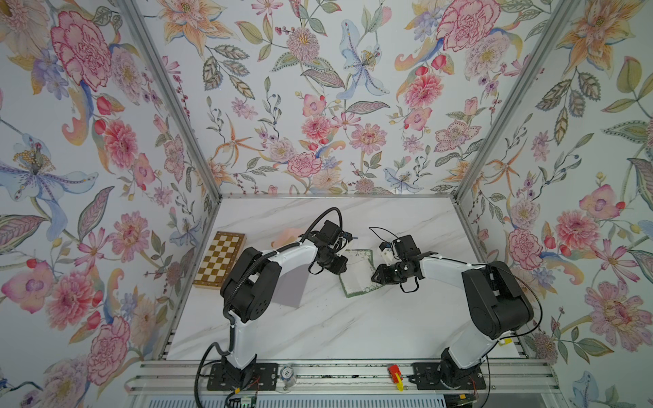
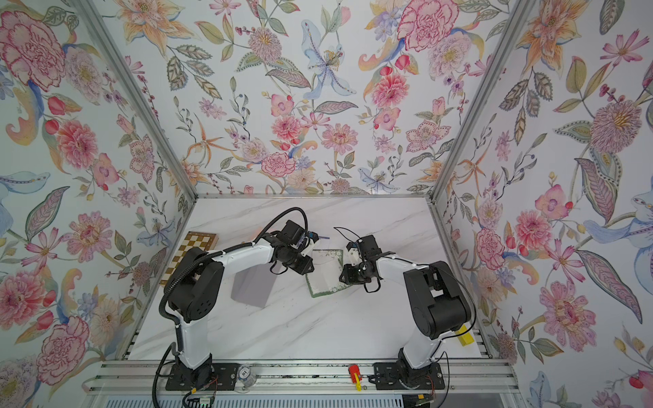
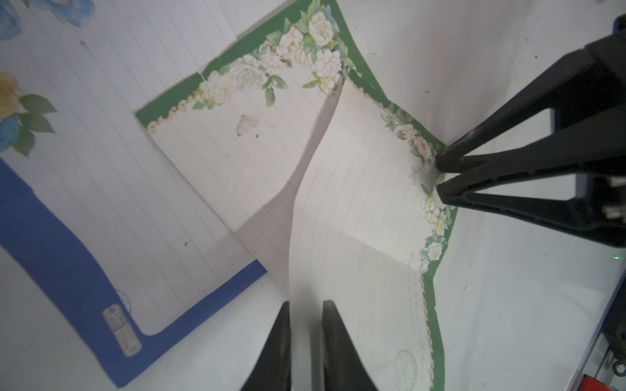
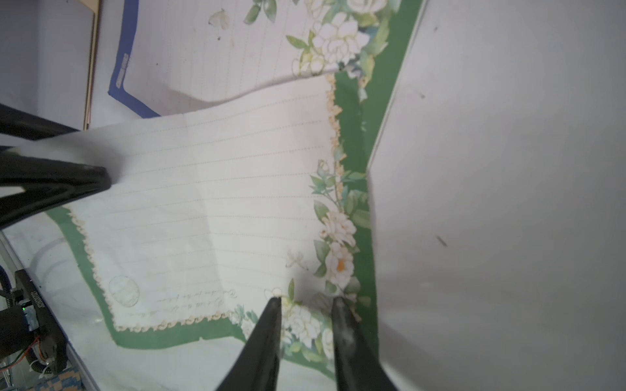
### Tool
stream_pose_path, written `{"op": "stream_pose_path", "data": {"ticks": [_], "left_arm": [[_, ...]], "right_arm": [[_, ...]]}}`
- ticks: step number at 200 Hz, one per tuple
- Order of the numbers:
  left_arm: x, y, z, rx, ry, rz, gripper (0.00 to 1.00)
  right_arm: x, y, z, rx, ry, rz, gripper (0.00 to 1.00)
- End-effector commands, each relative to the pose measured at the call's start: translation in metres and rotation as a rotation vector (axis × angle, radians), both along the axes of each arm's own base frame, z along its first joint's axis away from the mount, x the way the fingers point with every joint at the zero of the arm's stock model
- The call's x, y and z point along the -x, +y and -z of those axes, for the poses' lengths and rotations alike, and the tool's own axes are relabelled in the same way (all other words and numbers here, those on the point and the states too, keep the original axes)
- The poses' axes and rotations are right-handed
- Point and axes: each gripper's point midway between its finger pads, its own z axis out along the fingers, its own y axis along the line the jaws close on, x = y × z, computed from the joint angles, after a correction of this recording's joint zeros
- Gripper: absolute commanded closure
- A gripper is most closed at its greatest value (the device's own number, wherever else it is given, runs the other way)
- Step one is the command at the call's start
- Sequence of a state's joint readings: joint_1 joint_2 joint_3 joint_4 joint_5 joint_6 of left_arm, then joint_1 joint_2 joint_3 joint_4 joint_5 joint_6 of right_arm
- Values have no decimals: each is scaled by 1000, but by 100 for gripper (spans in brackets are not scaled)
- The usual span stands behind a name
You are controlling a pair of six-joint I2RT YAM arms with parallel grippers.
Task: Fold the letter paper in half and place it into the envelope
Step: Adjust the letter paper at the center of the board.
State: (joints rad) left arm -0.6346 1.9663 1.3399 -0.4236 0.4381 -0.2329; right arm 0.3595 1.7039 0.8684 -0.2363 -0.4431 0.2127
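Note:
The letter paper (image 1: pixel 357 279) (image 2: pixel 323 279) is a lined sheet with a green border and white flowers, lying mid-table. One half curls up off the other (image 3: pixel 355 189) (image 4: pixel 220 203). My left gripper (image 1: pixel 344 268) (image 3: pixel 306 304) is slightly open, and the raised edge runs between its fingers (image 4: pixel 84 176). My right gripper (image 1: pixel 374 277) (image 4: pixel 306 301) stands open astride the flowered border opposite (image 3: pixel 437 176). A flat lavender rectangle (image 1: pixel 291 288) lies under the left arm and a pink flat thing (image 1: pixel 288 235) lies behind it. I cannot tell which is the envelope.
A second lined sheet with a blue border (image 3: pixel 101 152) (image 4: pixel 203 50) lies partly under the green one. A chessboard (image 1: pixel 221 259) sits at the left wall. A red and yellow item (image 1: pixel 395 376) and a round thing (image 1: pixel 288 374) sit on the front rail.

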Motion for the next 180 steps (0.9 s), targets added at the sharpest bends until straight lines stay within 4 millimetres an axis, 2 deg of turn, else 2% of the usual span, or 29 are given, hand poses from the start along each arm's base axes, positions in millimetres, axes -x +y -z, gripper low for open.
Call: {"op": "stream_pose_path", "data": {"ticks": [1,26,42,64,144,180], "left_arm": [[1,1,-10,45,-12,-38,78],[3,5,-10,60,-18,-75,74],[4,8,-14,83,-28,-108,66],[7,9,-17,130,-31,-148,60],[27,15,-12,275,24,-283,59],[33,20,-17,342,27,-344,56]], "right_arm": [[16,-4,21,20,87,23,71],[20,-4,27,17,126,45,72],[23,-5,31,19,148,55,72],[25,-6,36,25,170,69,72],[31,-9,46,31,225,108,74],[33,-9,48,28,243,118,75]]}}
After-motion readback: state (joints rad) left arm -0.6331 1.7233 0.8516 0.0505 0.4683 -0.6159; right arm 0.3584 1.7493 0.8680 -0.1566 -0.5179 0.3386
